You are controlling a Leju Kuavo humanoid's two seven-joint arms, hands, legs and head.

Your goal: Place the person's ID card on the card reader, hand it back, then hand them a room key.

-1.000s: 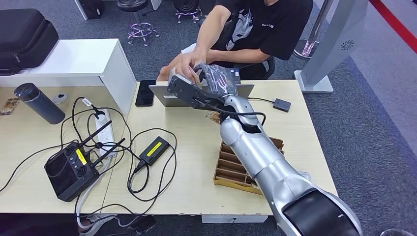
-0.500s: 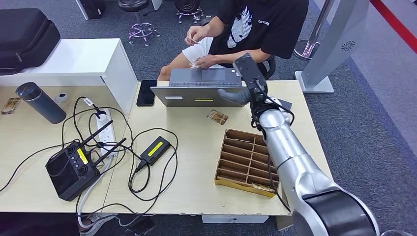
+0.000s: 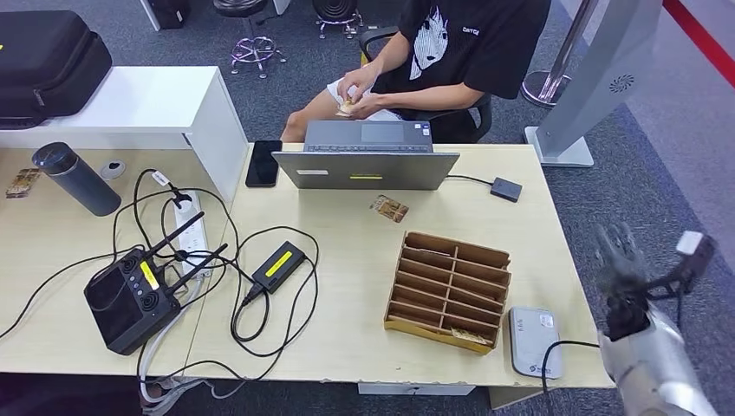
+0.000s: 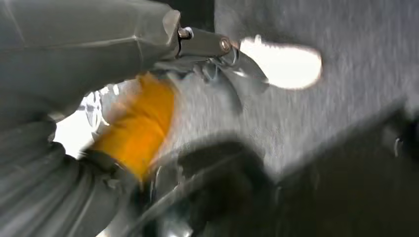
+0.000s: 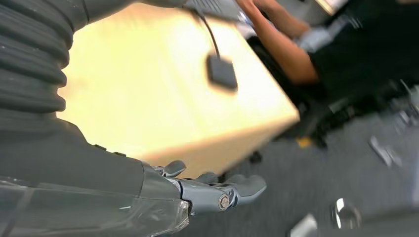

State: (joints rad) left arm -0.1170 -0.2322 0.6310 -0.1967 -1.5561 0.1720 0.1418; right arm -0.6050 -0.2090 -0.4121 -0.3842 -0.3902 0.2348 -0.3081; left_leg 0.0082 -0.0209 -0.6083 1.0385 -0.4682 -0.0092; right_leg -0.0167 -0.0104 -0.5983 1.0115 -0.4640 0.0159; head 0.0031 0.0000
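Note:
My right hand (image 3: 617, 260) hangs beyond the table's right edge, at about table height, fingers spread and holding nothing; the right wrist view shows the same hand (image 5: 217, 192) bare beside the table corner. The seated person (image 3: 451, 52) holds a small card (image 3: 349, 106) in both hands at their lap, behind the laptop (image 3: 368, 165). A flat grey card reader (image 3: 533, 341) lies near the table's front right corner. The wooden slotted rack (image 3: 449, 290) has a card (image 3: 469, 336) in its front slot. My left hand (image 4: 217, 54) hangs blurred over the floor.
A loose card (image 3: 388, 208) lies between laptop and rack. A small black box (image 3: 505, 189) on a cable sits at the back right. A controller (image 3: 126, 299), cables, power strip (image 3: 192, 234), phone (image 3: 263, 163) and flask (image 3: 76, 180) cover the left side.
My right arm has swung from the person's hand above the laptop, across to the right and down off the table edge. The person has drawn the card back to their lap.

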